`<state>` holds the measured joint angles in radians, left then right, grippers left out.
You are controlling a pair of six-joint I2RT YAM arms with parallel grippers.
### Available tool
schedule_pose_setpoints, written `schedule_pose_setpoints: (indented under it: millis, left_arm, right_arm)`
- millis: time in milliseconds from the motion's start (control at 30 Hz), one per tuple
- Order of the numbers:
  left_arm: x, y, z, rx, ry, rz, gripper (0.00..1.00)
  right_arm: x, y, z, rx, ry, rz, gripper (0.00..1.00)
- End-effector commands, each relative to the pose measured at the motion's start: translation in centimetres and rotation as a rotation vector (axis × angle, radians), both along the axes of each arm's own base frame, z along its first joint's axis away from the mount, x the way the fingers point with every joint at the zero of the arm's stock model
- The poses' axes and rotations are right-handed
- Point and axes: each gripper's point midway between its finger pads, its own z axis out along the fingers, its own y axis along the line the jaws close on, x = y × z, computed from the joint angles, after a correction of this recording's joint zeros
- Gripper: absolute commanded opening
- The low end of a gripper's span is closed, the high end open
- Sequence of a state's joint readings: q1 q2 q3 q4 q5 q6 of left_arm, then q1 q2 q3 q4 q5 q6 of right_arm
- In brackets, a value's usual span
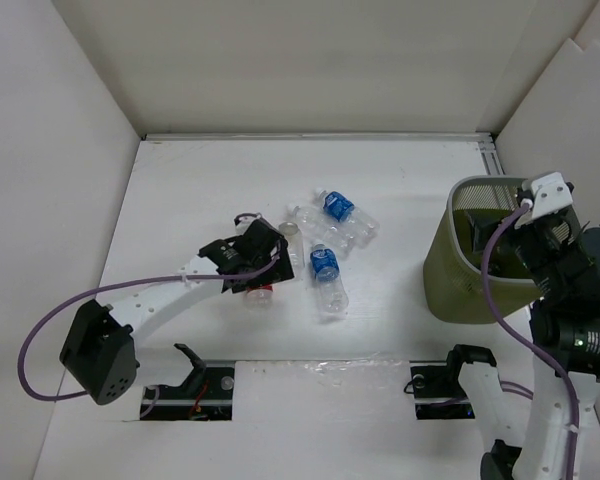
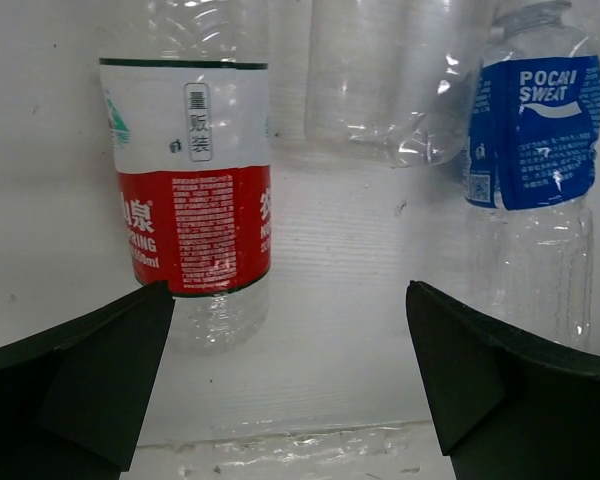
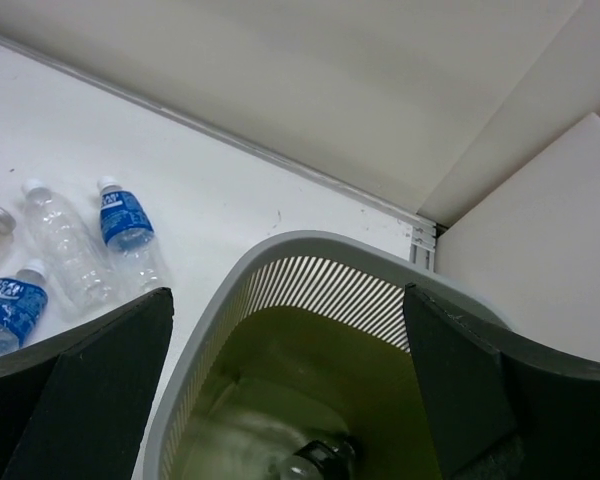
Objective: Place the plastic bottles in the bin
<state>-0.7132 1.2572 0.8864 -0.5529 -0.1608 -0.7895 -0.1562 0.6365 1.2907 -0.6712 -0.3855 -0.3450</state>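
Note:
My left gripper [image 1: 263,262] is open and empty, low over the table among the plastic bottles. In the left wrist view the gripper [image 2: 290,370] has a red-and-white labelled bottle [image 2: 193,200] just beyond its left finger. A plain clear bottle [image 2: 380,90] and a blue-labelled bottle [image 2: 535,140] lie farther off. From above I see the red-labelled bottle [image 1: 260,293] and two blue-labelled bottles [image 1: 325,268] [image 1: 340,210]. My right gripper [image 1: 495,240] [image 3: 285,380] is open and empty above the olive-green bin [image 1: 445,285]. A dark-capped bottle [image 3: 320,462] lies in the bin.
White walls close in the table on the left, back and right. The bin's grey rim [image 3: 280,258] lies under my right fingers. Two slots with black mounts [image 1: 195,385] sit along the near edge.

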Motion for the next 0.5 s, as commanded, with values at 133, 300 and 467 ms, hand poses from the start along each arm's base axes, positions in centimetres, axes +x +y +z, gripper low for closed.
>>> schedule_pose_setpoints:
  millis: [133,300,467]
  left_arm:
    - [-0.9,2.4,-2.1,0.061,0.017,0.134,1.00]
    - [-1.1,2.8,-4.4,0.090,0.040,0.145,1.00]
    - [-1.5,3.0,-7.5,0.136,0.090,0.152,0.92]
  right_arm:
    - [-0.5,0.9,1.0,-0.021,-0.070,0.054,1.00]
    - [-0.8,1.3,1.1,-0.023,-0.079,0.073,1.00]
    - [-1.2,1.5,1.3,-0.025,-0.090,0.082,1.00]
